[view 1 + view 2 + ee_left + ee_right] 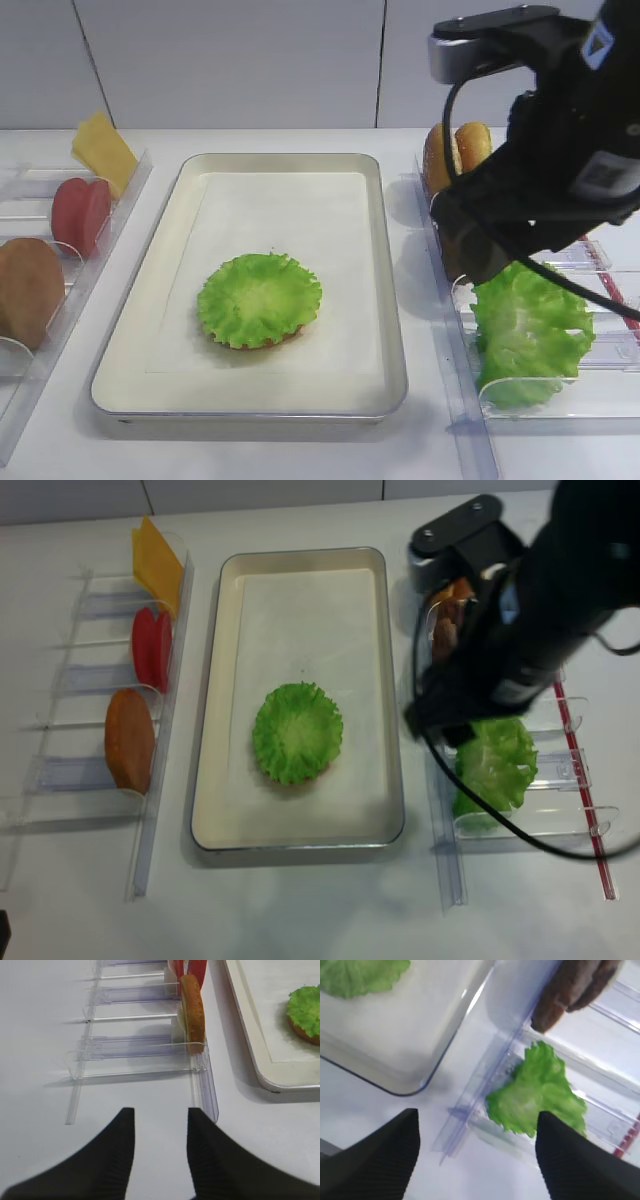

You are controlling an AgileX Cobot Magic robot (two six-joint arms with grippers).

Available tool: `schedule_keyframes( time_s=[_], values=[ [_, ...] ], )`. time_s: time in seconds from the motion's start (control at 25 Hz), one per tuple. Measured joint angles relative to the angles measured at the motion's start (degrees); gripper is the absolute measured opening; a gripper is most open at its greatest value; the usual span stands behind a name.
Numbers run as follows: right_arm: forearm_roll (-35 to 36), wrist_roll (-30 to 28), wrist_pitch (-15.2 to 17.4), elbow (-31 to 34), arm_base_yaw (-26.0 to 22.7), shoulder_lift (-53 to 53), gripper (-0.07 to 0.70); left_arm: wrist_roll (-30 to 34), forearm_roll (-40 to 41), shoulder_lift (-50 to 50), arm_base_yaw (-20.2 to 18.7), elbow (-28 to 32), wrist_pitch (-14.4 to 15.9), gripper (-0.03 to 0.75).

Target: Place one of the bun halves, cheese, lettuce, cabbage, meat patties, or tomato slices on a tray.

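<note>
A: What is at the bottom?

B: Two black fingers (117, 1160) of the left gripper (161, 1147). There is a small gap between them, and nothing is in it.

A: And at twelve o'clock?

B: A clear plastic rack (150, 1050) on the white table (40, 1035). A brown bun half (193, 1012) stands on its edge in it. Something red (192, 970) stands right behind the bun.

A: What about two o'clock?

B: The corner of a tray (260, 1067). A green leaf (305, 1010) lies on another bun (300, 1034) there.

The tray (390, 300) looks like glossy cream metal with a matt white paper liner (280, 215); the bins (520, 820) are clear smooth plastic; the worktop (45, 1035) is matt white.
</note>
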Motion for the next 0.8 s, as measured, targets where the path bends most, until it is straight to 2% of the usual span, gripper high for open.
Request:
schedule_keyframes(
  time_s=[0.12, 0.32, 0.6, 0.72, 0.8],
  values=[
    [-1.78, 0.08, 2.49, 0.0, 0.0, -3.57, 0.484, 0.0, 0.0, 0.0, 0.0, 0.0, 0.0, 0.258],
    [-1.18, 0.56, 3.02, 1.41, 0.0, -13.19, 0.44, 0.0, 0.0, 0.0, 0.0, 0.0, 0.0, 0.258],
    [-3.58, 0.34, 4.23, 7.86, -0.27, -34.4, 0.433, 0.0, 0.0, 0.0, 0.0, 0.0, 0.0, 0.258],
    [-1.95, -0.02, 4.55, 12.15, -4.68, -44.46, 0.433, 0.0, 0.0, 0.0, 0.0, 0.0, 0.0, 0.258],
    [-1.01, -1.34, 4.84, 16.0, -9.93, -50.84, 0.433, 0.0, 0.0, 0.0, 0.0, 0.0, 0.0, 0.258]
  ],
)
